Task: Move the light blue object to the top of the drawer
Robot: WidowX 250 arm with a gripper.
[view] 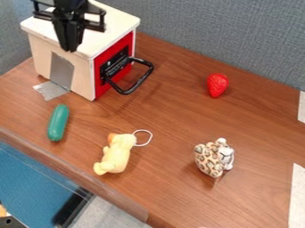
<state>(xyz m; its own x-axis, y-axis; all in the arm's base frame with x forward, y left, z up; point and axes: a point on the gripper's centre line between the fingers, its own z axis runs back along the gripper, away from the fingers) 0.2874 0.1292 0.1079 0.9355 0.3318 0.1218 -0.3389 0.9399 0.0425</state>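
Since the likely target, a teal capsule-shaped toy (58, 123), lies lengthwise on the wooden tabletop (161, 178) in front of the toy drawer box (116, 20), the step in hand is to reach and grasp it. The gripper (71, 48) should open, straddle the narrow width near mid-length and squeeze gently, as the rounded sides could roll. Its 2 fingers look together over the box's white top, with nothing visible between them; whether the tips touch that top, I cannot tell.
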